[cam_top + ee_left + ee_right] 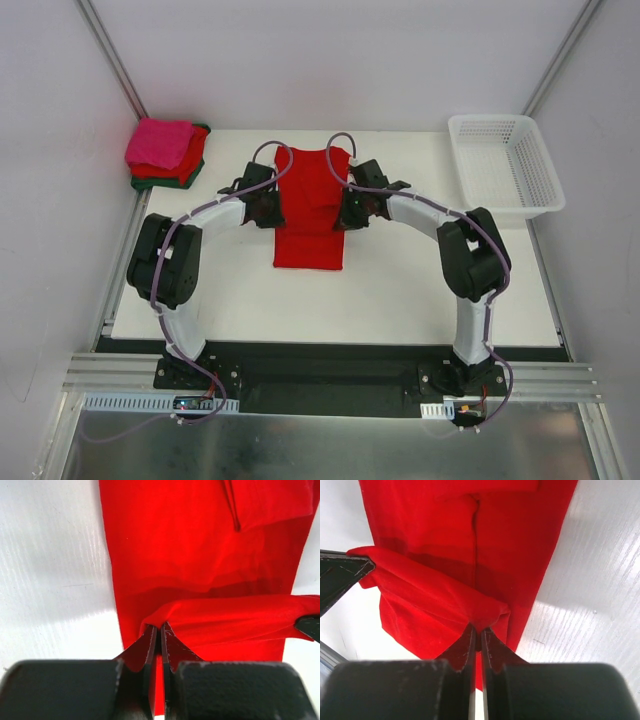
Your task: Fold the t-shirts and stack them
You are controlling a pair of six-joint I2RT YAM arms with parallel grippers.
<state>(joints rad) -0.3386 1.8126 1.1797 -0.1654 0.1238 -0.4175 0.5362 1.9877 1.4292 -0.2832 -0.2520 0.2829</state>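
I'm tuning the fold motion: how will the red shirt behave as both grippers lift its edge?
Probably floppy: the red shirt drapes softly between the left gripper and right gripper. Likely light, since two small pinches hold its edge up.

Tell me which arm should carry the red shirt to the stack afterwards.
Left, probably: the stack sits at the far-left corner, on its side, and the left end effector pinches the red shirt.
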